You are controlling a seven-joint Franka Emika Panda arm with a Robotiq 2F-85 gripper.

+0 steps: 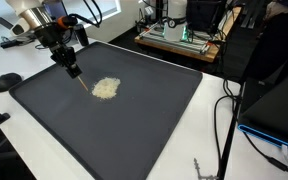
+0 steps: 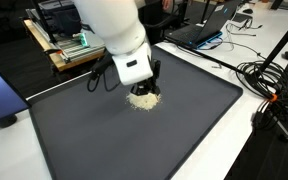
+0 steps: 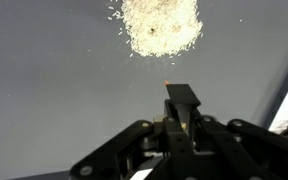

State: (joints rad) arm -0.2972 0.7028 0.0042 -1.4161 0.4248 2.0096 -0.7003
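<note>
A small pile of pale grains (image 1: 105, 88) lies on a large dark mat (image 1: 134, 135) and shows in both exterior views (image 2: 144, 100). In the wrist view the pile (image 3: 162, 25) is at the top, ahead of the fingers. My gripper (image 1: 73, 68) hangs just left of the pile, close above the mat (image 2: 134, 145). Its black fingers (image 3: 181, 96) are pressed together on a thin tan stick (image 1: 82, 84) that slants down toward the pile's edge. Only the stick's small tip (image 3: 167, 82) shows in the wrist view. In an exterior view the arm hides most of the gripper (image 2: 144, 88).
The mat lies on a white table. A black round object (image 1: 8, 81) sits by the mat's corner. Cables (image 1: 224, 110) (image 2: 269, 85) trail along one side. A laptop (image 2: 199, 30) and a rack of equipment (image 1: 179, 35) stand behind.
</note>
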